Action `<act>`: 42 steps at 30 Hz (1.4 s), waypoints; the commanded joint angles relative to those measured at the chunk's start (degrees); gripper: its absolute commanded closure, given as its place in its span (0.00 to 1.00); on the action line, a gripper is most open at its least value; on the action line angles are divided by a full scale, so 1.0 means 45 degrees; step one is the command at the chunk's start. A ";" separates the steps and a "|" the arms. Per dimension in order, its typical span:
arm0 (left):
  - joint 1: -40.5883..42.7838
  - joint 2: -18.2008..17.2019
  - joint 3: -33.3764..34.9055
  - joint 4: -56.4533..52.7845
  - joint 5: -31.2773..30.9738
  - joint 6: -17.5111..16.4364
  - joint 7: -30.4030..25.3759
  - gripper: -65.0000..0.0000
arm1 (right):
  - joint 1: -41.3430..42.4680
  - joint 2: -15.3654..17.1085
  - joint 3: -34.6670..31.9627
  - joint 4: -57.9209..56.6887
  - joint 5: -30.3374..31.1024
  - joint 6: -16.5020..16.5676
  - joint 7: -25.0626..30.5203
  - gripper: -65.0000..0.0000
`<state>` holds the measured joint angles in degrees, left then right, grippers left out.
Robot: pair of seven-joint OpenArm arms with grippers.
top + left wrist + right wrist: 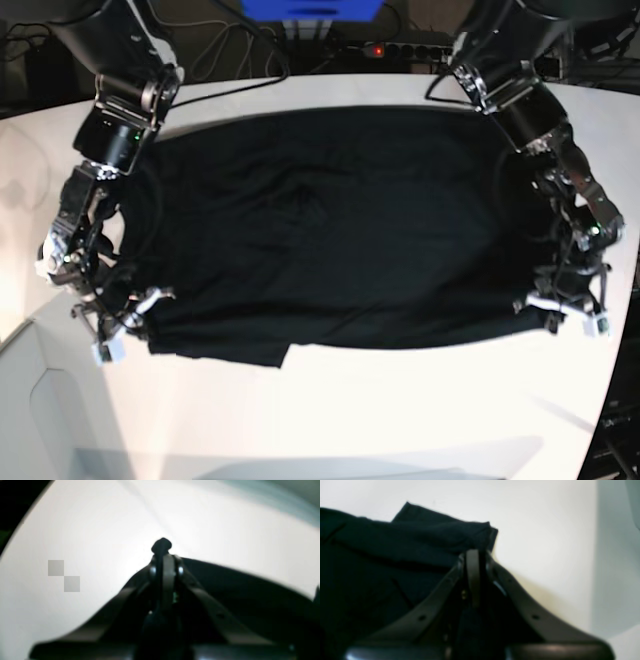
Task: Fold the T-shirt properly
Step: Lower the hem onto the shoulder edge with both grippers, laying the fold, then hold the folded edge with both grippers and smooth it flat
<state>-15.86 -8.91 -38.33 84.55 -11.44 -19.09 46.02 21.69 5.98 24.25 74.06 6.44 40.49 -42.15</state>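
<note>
1. The black T-shirt (330, 250) lies spread wide on the white table (420, 420).
2. The left gripper (552, 322) pinches one corner of the T-shirt.
3. The right gripper (148, 328) pinches the other corner, and a bit of cloth pokes out beside it.
4. I think this is the big fold, with both arms moving the edge together.
5. Next, they should keep the edge straight, lay it down flat, then let go.

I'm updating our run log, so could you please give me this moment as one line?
left jaws: shut on shirt | right jaws: shut on shirt | shirt: spread on table, plain black side up
</note>
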 commanded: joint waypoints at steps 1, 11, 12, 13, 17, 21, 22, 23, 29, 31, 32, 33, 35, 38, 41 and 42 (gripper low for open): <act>0.0017 -0.0140 -0.0050 0.0444 -0.0104 0.0033 -0.0429 1.00 | 0.0054 0.0361 0.0052 0.0235 0.0162 -0.0109 0.0175 1.00; 0.2869 -0.0062 -0.0069 0.2456 -0.0104 0.0013 -0.1484 1.00 | -0.0982 0.0772 0.1537 0.0392 0.0181 -0.0109 0.0038 1.00; 0.3084 -0.0062 -0.0069 0.2671 -0.0104 0.0013 -0.1484 1.00 | -0.1138 0.0889 0.1693 0.0626 0.0181 -0.0109 0.0038 1.00; 0.3299 -0.0043 -0.0069 0.2827 -0.0104 0.0013 -0.1484 1.00 | -0.1353 0.0928 0.1791 0.0919 0.0181 -0.0109 0.0038 1.00; 0.3866 -0.0043 -0.0284 0.3198 -0.0104 0.0013 -0.1504 1.00 | -0.2154 0.0830 0.1869 0.2365 0.0201 -0.0109 0.0038 1.00; 0.4061 0.0270 -0.1183 0.3257 -0.0104 -0.0006 -0.1504 1.00 | -0.3189 0.0694 0.1869 0.3732 0.0846 -0.0109 0.0038 1.00; 0.4061 0.0309 -0.1417 0.3257 -0.0104 -0.0006 -0.1504 1.00 | -0.3463 0.0694 0.1869 0.4006 0.1099 -0.0109 0.0038 1.00; 0.4081 0.0309 -0.1652 0.3218 -0.0104 -0.0006 -0.1504 1.00 | -0.3775 0.0694 0.1869 0.4260 0.1295 -0.0109 0.0038 1.00; 0.4667 0.0309 -0.1984 0.3100 -0.0104 -0.0006 -0.1484 1.00 | -0.5358 0.0654 0.1966 0.4983 0.1881 -0.0109 0.0038 1.00; 0.4901 0.0309 -0.1964 0.3081 -0.0104 -0.0006 -0.1484 1.00 | -0.5612 0.0518 0.2181 0.4826 0.1979 -0.0109 0.0038 1.00; 0.5018 0.0309 -0.1964 0.3061 -0.0104 -0.0006 -0.1484 1.00 | -0.5651 0.0459 0.2240 0.4670 0.1959 -0.0109 0.0038 1.00; 0.5116 0.0328 -0.1945 0.3003 -0.0104 -0.0006 -0.1484 1.00 | -0.5710 0.0459 0.2240 0.4533 0.1940 -0.0109 0.0038 1.00; 0.5194 0.0465 -0.2003 0.2671 -0.0065 -0.0006 -0.1484 1.00 | -0.5866 0.0459 0.2240 0.4279 0.1940 -0.0109 0.0038 1.00; 0.5194 0.0485 -0.2042 0.2163 0.0032 0.0013 -0.1484 1.00 | -0.6159 0.0459 0.2220 0.3908 0.1920 -0.0109 0.0038 1.00; 0.5311 0.0485 -0.2042 0.1577 0.0032 0.0052 -0.1465 1.00 | -0.6276 0.0479 0.2142 0.3361 0.1900 -0.0109 -0.0001 1.00; 0.5350 0.0485 -0.2023 0.1440 0.0032 0.0052 -0.1465 1.00 | -0.6276 0.0498 0.2162 0.3146 0.1900 -0.0109 -0.0040 1.00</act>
<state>8.47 -5.82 -47.16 90.04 -11.35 -19.51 40.93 -7.05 7.11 33.69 87.24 15.11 40.47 -43.24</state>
